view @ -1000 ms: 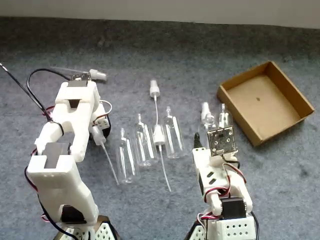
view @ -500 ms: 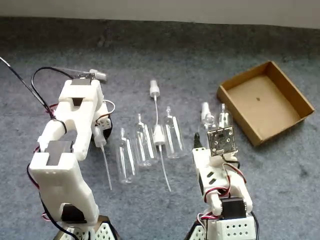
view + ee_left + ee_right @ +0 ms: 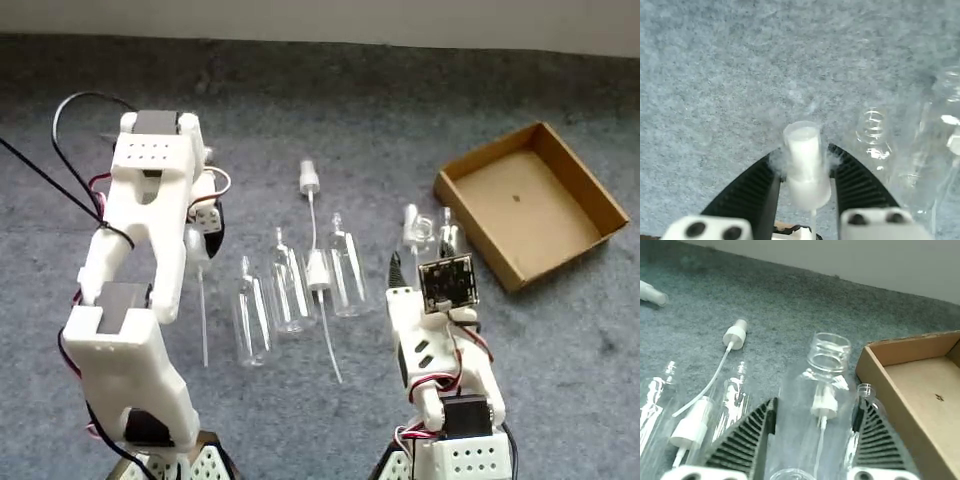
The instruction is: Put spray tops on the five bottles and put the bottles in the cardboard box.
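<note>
At the left of the grey carpet [image 3: 330, 100], we see the left gripper [image 3: 804, 161] clamped narrowly on a white spray top [image 3: 802, 145], 1 black finger pressed to each side of it. Its thin dip tube [image 3: 203, 320] runs back toward the arm's base, just beside the left bottle [image 3: 250, 315].

That bottle lies in a row of 3 clear bottles at mid-carpet, with the middle bottle [image 3: 288, 290] and the right bottle [image 3: 347, 270], all with bare necks pointing away from the arms. 2 loose tops lie near them. The far spray top [image 3: 309, 178] is beyond the row. The near spray top [image 3: 318, 270] lies between the middle and right bottles, its tube trailing toward the arms.

The right gripper [image 3: 815, 406] has its jaws closed against both sides of the held bottle [image 3: 800, 390]. A white sprayer and tube show through it, on the carpet behind it. We find the 5th bottle [image 3: 450, 235] just beside it, toward the cardboard box [image 3: 540, 215], which sits open at the carpet's right side.
</note>
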